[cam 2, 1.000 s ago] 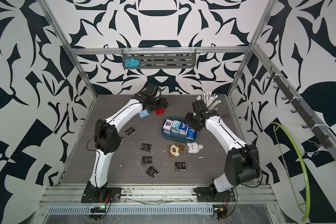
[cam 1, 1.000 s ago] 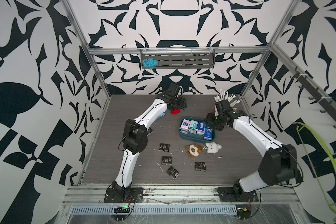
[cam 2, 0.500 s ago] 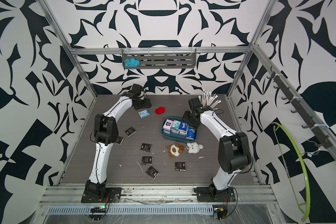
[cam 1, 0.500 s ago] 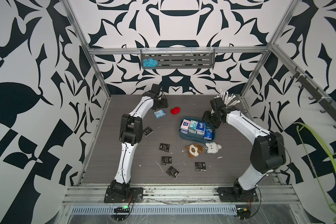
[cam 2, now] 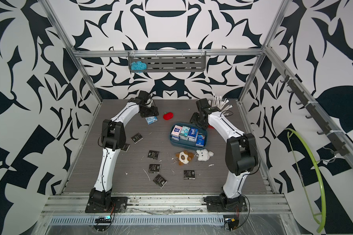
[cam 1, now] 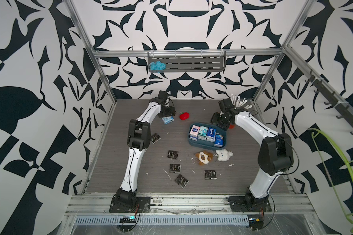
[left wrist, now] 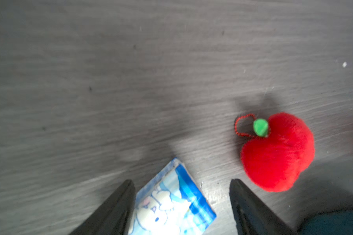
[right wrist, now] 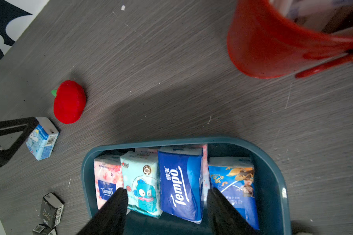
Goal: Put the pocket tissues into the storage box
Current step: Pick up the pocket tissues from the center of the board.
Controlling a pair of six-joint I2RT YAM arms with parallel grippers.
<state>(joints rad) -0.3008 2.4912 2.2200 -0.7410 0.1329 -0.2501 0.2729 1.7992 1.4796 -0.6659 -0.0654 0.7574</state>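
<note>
The dark teal storage box (cam 1: 192,142) (cam 2: 183,144) (right wrist: 273,173) holds several upright pocket tissues: pink (cam 1: 194,130), teal (cam 1: 203,131) and dark blue (cam 1: 211,132) packs. A light blue pack (cam 1: 167,120) (left wrist: 171,203) (right wrist: 42,138) lies flat on the table at the back. My left gripper (cam 1: 168,113) (left wrist: 181,181) is open, its fingers on either side of that pack. Black packs (cam 1: 172,154) (cam 1: 211,175) lie scattered in front. My right gripper (cam 1: 217,122) (right wrist: 166,190) hangs open over the box's far side, holding nothing.
A red plush apple (cam 1: 184,116) (left wrist: 277,152) sits just right of the light blue pack. A red cup of white sticks (right wrist: 273,40) stands behind the right arm. Two small plush toys (cam 1: 203,157) (cam 1: 223,155) lie in front of the box.
My left gripper swung left from above the red apple and came down around the light blue pack. The right gripper shifted slightly left by the box while its elbow drew back.
</note>
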